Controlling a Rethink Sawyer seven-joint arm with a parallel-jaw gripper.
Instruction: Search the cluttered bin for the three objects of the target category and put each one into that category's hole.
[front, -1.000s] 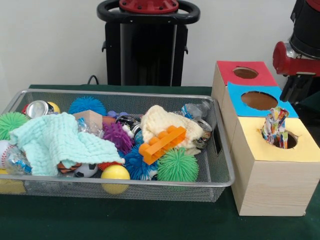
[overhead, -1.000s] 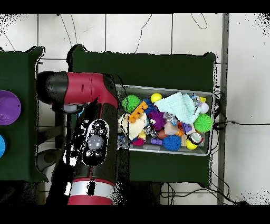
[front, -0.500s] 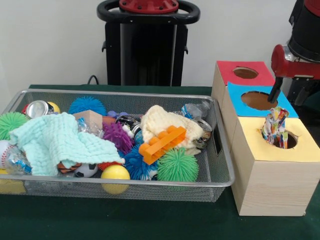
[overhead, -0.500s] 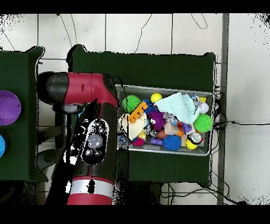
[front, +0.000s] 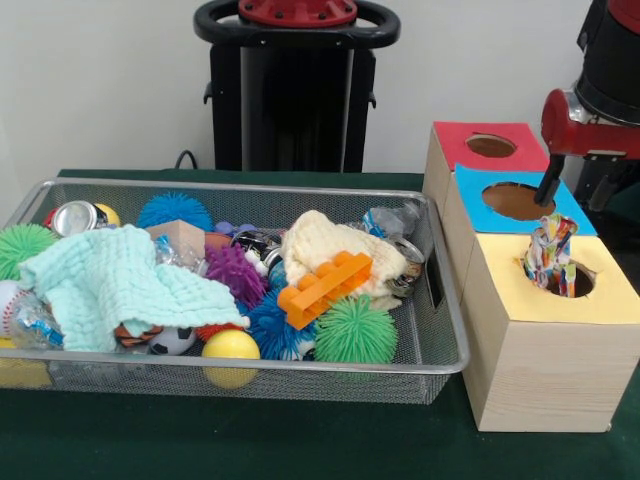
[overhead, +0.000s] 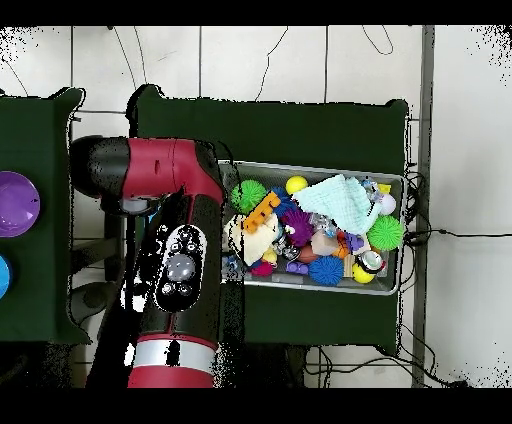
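Up front, the wire bin (front: 440, 330) sits on the green table (front: 300, 440), crammed with clutter: a mint cloth (front: 110, 285), a cream cloth (front: 325, 245), an orange toy brick (front: 325, 288), spiky balls in green (front: 355, 330), blue (front: 275, 330) and purple (front: 233, 272), a yellow ball (front: 231, 346) and a crushed can (front: 75, 216). Beside the bin stands a wooden box (front: 545, 370) with three holes, topped red (front: 490, 146), blue (front: 518, 201) and yellow (front: 570, 280). A colourful patterned cloth (front: 549, 250) stands half sunk in the yellow hole, its upper end sticking up. Just above it, over the blue hole's edge, hangs the gripper (front: 568, 190), apart from the cloth; only its dark prongs show, and they are spread open.

From above, the red arm (overhead: 175, 270) covers the box entirely, so neither the gripper's tips nor the patterned cloth can be seen. The bin (overhead: 395, 285) lies just beside the arm, with the mint cloth (overhead: 340, 200), orange brick (overhead: 260, 212) and green ball (overhead: 248, 194) visible inside.
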